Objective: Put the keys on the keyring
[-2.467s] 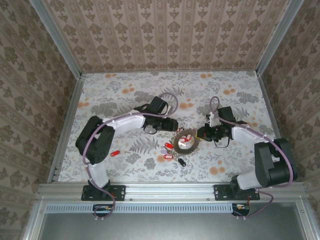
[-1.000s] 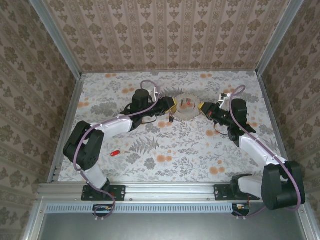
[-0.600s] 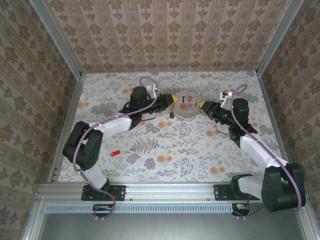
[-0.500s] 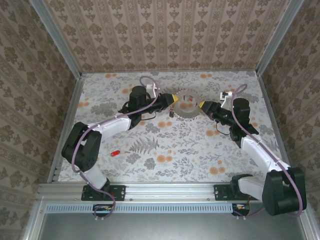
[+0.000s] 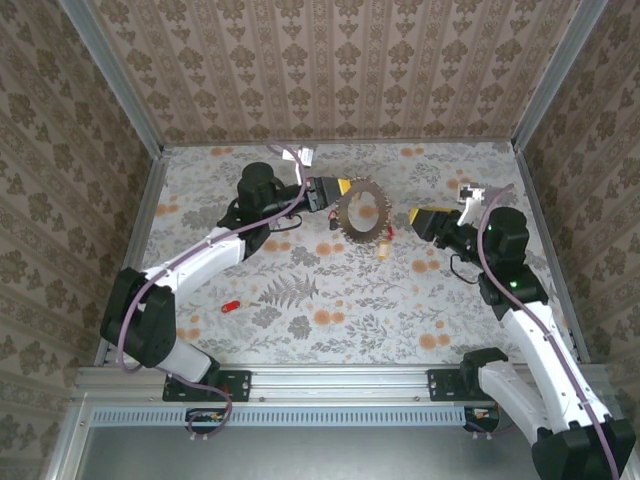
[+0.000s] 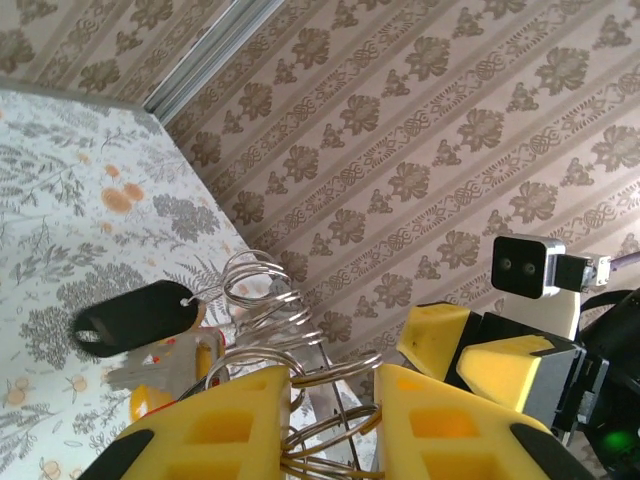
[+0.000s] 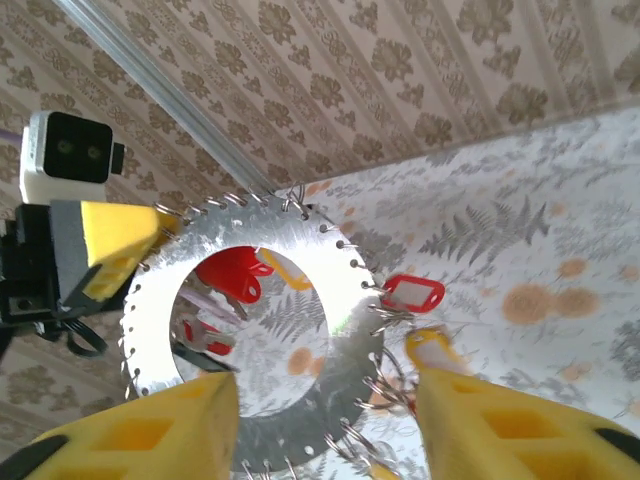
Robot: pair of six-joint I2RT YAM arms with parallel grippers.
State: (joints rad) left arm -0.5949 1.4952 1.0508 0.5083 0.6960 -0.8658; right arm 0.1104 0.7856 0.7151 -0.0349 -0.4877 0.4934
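The keyring (image 5: 347, 216) hung over the table (image 5: 300, 335), rim pinched in my left gripper (image 5: 339, 190). My right gripper (image 5: 431, 222) gaped nearby, apart from it. One red key (image 5: 231, 306) lay alone, well left. Right wrist showed red keys (image 7: 235, 275) behind its hole; left wrist, a black tag (image 6: 135, 315).

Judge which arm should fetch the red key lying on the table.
Right, probably: the right end effector is open and empty, while the left end effector grips the raised keyring. The red key lies on the left side, though, so the reach is long.

keyring (image 7: 350, 300) cut off at bottom, keys (image 5: 384, 244) too small to count
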